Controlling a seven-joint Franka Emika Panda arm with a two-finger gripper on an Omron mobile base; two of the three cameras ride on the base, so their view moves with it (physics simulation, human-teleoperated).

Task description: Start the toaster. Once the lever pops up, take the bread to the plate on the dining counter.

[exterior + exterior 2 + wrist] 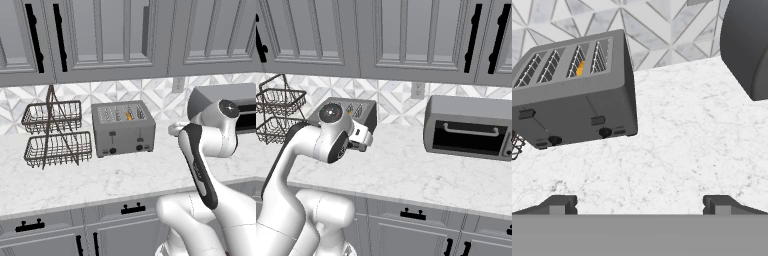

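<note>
The grey four-slot toaster [123, 128] stands on the marble worktop [125, 175] against the tiled wall. The bread [129, 116] sits edge-on in one of its right-hand slots, a yellow-orange sliver [580, 67] in the hand view. Of the two black levers above the dark knobs, the left lever [527, 114] sits near the top of its track and the right lever [598, 120] sits lower, close to its knob. My gripper [641, 204] is open, its tips wide apart with nothing between them. It hovers over the worktop, apart from the toaster [577, 90] and to its front right. The plate and the dining counter are out of view.
A two-tier wire basket rack [52, 132] stands left of the toaster. A wider dark grey oven-like appliance [468, 127] sits on the worktop to the right. Grey wall cabinets [100, 35] hang overhead. Bare marble lies between the toaster and the oven.
</note>
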